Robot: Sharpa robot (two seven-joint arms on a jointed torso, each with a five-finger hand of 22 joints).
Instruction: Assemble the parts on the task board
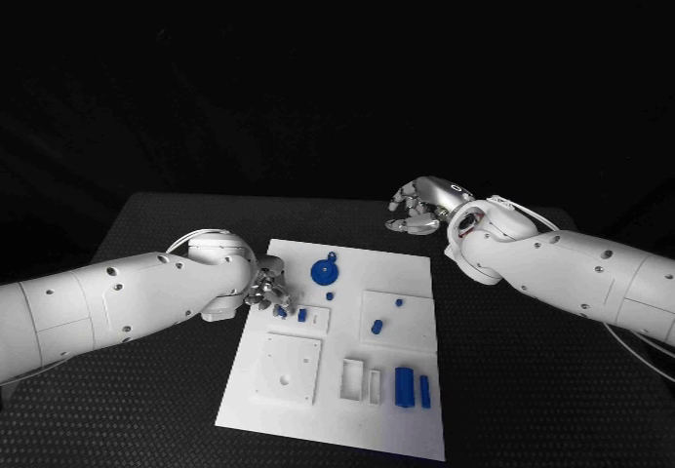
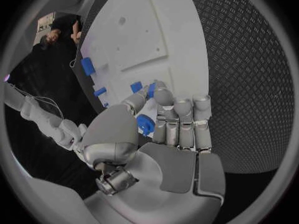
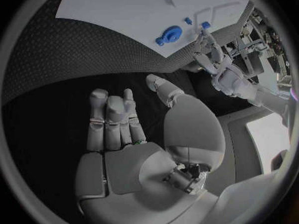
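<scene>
blue part (image 2: 144,124) sits pinched in your left hand (image 1: 267,291) over the task board's (image 1: 408,268) left edge — looks like you're mid-pick. your right hand (image 1: 423,205) hangs over the black counter (image 1: 169,219) past the board's far corner, fingers loosely curled on nothing. next — carry that part to its socket and line it up squarely.

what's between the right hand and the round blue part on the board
In the head view, only bare black table and the white task board edge separate the right hand from the round blue part; nothing else lies between.
</scene>
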